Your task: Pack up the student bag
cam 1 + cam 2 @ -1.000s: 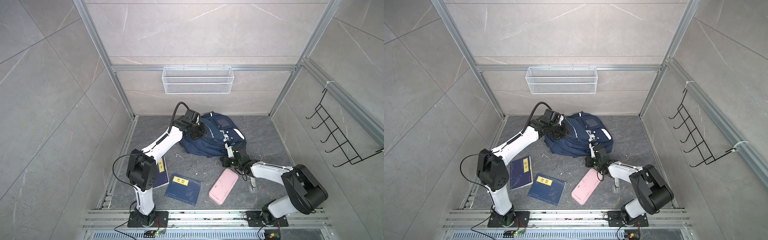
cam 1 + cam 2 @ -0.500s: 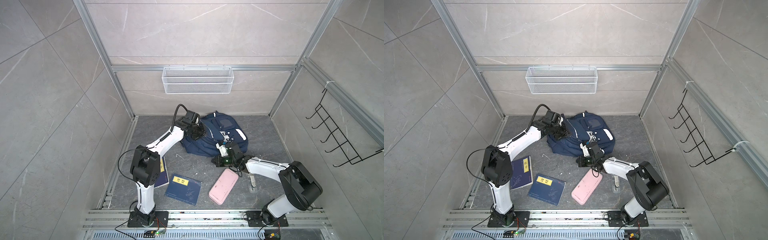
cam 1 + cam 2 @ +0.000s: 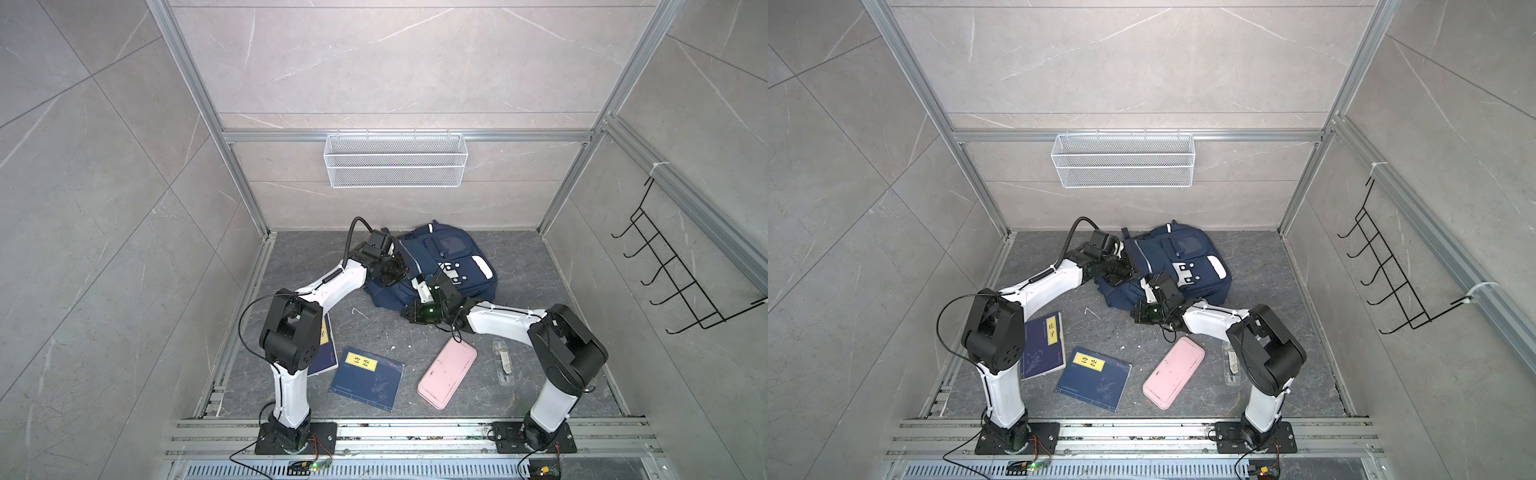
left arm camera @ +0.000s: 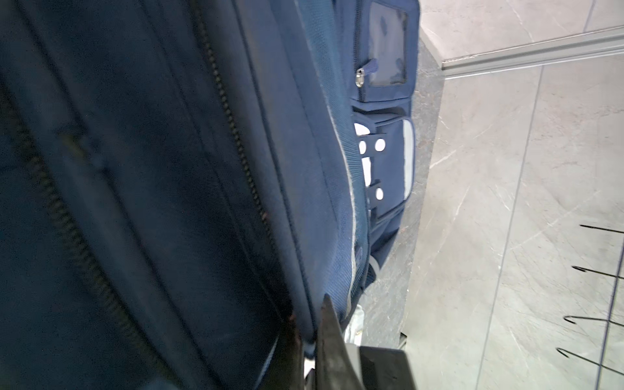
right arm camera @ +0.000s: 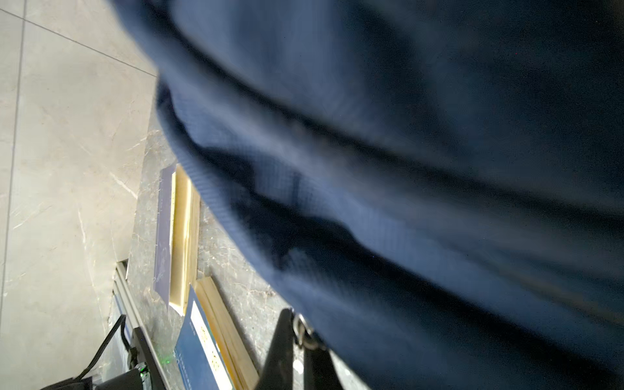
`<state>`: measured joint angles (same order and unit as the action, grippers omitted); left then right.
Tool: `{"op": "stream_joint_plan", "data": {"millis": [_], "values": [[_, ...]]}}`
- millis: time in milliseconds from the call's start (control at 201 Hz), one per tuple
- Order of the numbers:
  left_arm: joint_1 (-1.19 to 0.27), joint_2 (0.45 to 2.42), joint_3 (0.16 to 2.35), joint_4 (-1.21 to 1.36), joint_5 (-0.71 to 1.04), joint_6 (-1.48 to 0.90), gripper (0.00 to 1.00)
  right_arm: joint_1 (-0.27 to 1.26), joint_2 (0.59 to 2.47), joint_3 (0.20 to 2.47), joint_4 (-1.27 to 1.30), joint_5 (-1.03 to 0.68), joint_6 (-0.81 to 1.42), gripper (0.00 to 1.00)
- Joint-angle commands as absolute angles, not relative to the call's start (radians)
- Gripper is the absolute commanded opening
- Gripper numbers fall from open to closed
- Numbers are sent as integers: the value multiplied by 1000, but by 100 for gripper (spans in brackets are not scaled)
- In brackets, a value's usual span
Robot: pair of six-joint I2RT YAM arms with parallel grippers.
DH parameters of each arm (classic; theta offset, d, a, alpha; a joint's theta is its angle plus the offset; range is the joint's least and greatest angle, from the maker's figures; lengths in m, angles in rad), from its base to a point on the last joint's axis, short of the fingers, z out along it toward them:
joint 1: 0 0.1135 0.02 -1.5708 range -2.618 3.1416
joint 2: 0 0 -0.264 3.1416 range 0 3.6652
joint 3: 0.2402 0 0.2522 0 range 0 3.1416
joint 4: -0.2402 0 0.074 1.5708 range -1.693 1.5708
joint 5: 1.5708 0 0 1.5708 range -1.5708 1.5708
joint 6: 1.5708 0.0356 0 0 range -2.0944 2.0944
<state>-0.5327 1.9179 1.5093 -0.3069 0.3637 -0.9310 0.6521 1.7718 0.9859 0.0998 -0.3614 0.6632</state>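
The student bag (image 3: 451,257) (image 3: 1179,257), a navy backpack with white patches, lies at the back middle of the floor in both top views. My left gripper (image 3: 398,272) (image 3: 1126,272) is at its left side. In the left wrist view this gripper (image 4: 309,326) is shut on a fold of the bag's fabric (image 4: 169,169) beside a zipper line. My right gripper (image 3: 409,311) (image 3: 1138,313) is low at the bag's near edge. In the right wrist view it (image 5: 302,334) is shut on a metal zipper pull, with the bag (image 5: 405,169) filling the upper and right part of the frame.
Two navy books with yellow labels (image 3: 368,378) (image 3: 327,345) lie front left, one partly under the left arm. A pink case (image 3: 448,372) and a small clear case (image 3: 503,361) lie front right. A wire basket (image 3: 395,166) hangs on the back wall, a hook rack (image 3: 673,282) on the right wall.
My right gripper has moved left along the bag's near edge, still shut on the zipper pull. The left gripper kept its hold and the bag shifted a little.
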Motion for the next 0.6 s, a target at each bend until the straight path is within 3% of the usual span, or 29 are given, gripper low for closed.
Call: {"op": "stream_joint_plan", "data": {"millis": [0,348,592], "values": [[-510,1826,1433,-208,318,-960,0,660,1763,997,104,-326,684,0],[-471,1570,964,70,170,-1166,0,610,1754,965,17,-293,625,0],[-521,1527,889,131,63,-1236,0,540,1712,966,-72,-315,540,0]]}}
